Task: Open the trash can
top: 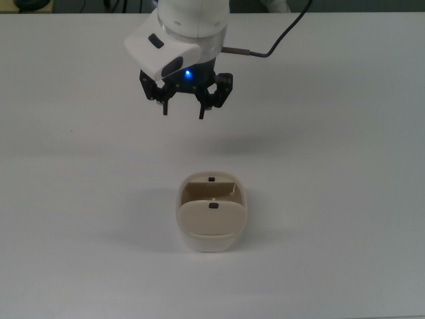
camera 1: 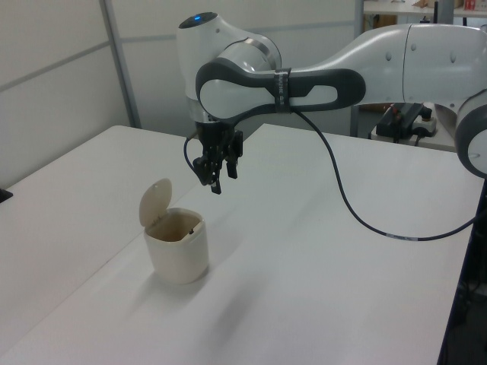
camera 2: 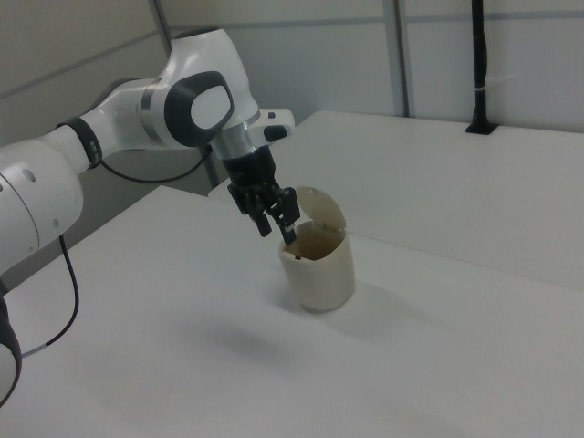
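Fingers (top: 201, 111) spread, empty, trash can (top: 212, 229) lid up, interior shadowed

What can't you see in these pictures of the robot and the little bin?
- Bottom of the trash can: in the top view the raised lid covers part of the opening; in the left and right views the wall hides the inside.
- Arm base: cut off by the edge in all three views.
- Gripper in the right view: overlaps the can's rim, so the gap between them is unclear there.
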Robot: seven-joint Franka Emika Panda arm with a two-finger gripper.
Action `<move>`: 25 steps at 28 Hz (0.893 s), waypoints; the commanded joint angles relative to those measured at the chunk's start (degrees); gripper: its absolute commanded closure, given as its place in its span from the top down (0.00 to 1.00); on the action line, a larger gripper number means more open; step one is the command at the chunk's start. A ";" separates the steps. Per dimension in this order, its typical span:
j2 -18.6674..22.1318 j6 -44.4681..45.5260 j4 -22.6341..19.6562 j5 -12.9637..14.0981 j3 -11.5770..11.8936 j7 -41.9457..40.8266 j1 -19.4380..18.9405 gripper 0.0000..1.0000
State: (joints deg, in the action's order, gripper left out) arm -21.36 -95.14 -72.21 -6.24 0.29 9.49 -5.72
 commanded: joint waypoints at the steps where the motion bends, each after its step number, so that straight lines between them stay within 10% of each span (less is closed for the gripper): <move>1: 1.67 2.15 -1.62 0.08 1.29 -3.69 0.01 1.00; 25: 1.67 2.15 -1.71 0.08 2.35 -6.15 1.68 1.00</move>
State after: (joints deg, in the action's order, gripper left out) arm -21.24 -93.93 -72.30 -6.24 2.11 4.80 -3.99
